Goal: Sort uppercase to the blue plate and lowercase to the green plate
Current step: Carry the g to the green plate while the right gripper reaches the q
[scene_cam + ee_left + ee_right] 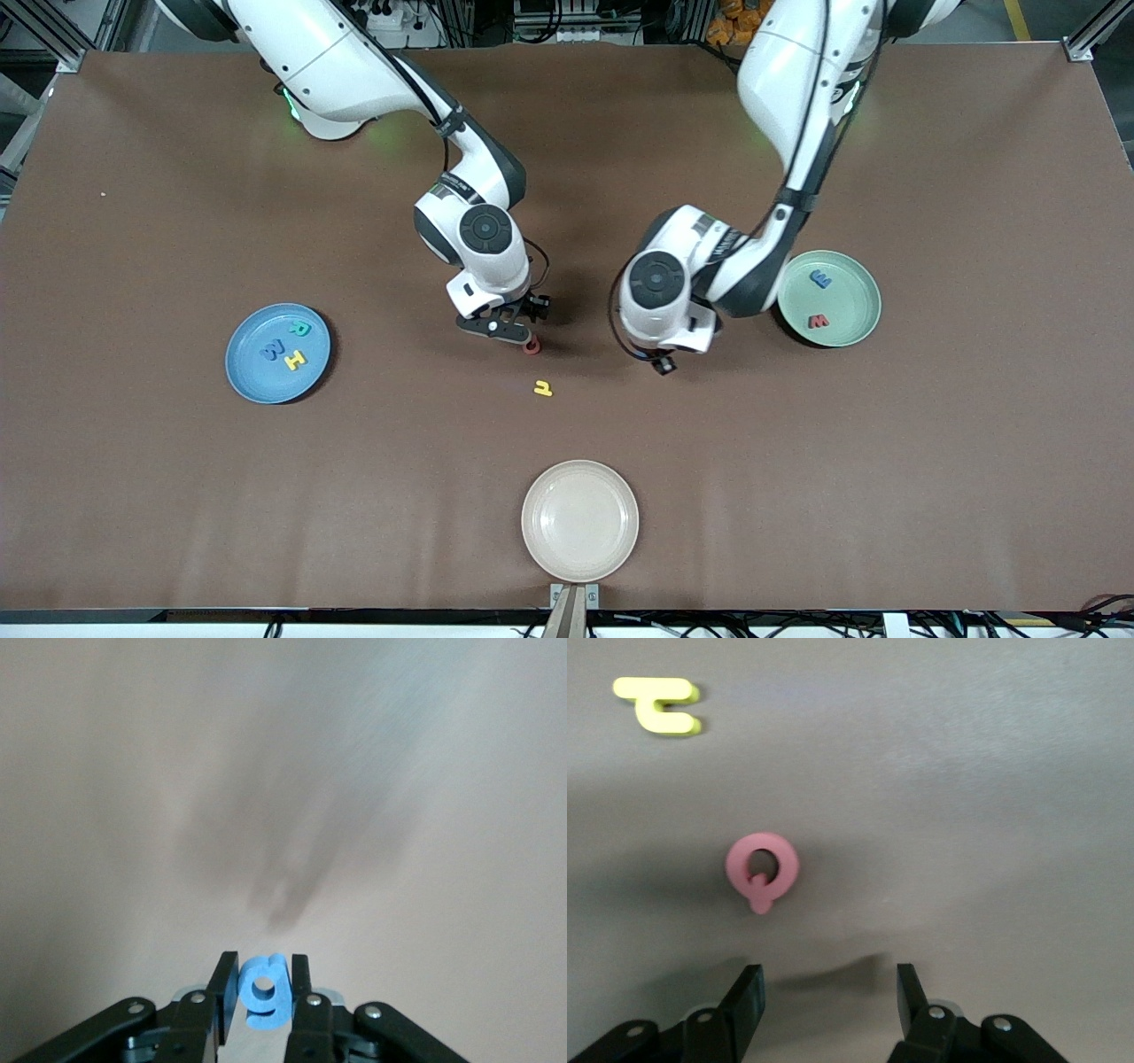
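The left gripper, mostly hidden under its wrist beside the green plate, clamps blue g. The right gripper, fingers apart, hangs over red Q.

The round sky-blue plate holds the flat teal R, blue N and yellow H, the mint-green plate holds the blue m and red w, while the red Q and yellow h lie flat on the table between the plates and the blue g is pinched upright in the air.
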Motion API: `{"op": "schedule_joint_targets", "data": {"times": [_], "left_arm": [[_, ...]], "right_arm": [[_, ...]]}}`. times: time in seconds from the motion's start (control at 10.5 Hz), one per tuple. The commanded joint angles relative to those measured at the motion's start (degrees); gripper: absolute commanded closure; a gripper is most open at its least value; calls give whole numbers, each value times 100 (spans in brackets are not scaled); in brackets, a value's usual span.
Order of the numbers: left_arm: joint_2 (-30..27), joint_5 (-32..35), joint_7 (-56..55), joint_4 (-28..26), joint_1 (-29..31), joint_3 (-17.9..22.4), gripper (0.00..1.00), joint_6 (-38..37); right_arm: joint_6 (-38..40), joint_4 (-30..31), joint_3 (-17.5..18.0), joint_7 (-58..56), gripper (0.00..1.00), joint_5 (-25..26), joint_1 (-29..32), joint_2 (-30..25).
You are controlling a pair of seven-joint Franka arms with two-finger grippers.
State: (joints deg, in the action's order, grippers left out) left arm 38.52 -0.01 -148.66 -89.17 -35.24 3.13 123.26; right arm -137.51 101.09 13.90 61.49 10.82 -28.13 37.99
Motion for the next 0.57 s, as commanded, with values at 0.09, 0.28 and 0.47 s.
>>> {"op": "schedule_joint_targets", "data": {"times": [0.09, 0.28, 0.47], "left_arm": [[-714, 124, 1231, -820, 823, -102, 100, -12], [-924, 115, 1873, -1198, 1236, -102, 100, -12], [-1083, 115, 2305, -1514, 1562, -111, 100, -4]], "right_arm": [[136, -791, 25, 477, 31, 166, -192, 507], [145, -915, -10, 478, 32, 166, -193, 552], [181, -985, -133, 478, 32, 463, -210, 648]]}}
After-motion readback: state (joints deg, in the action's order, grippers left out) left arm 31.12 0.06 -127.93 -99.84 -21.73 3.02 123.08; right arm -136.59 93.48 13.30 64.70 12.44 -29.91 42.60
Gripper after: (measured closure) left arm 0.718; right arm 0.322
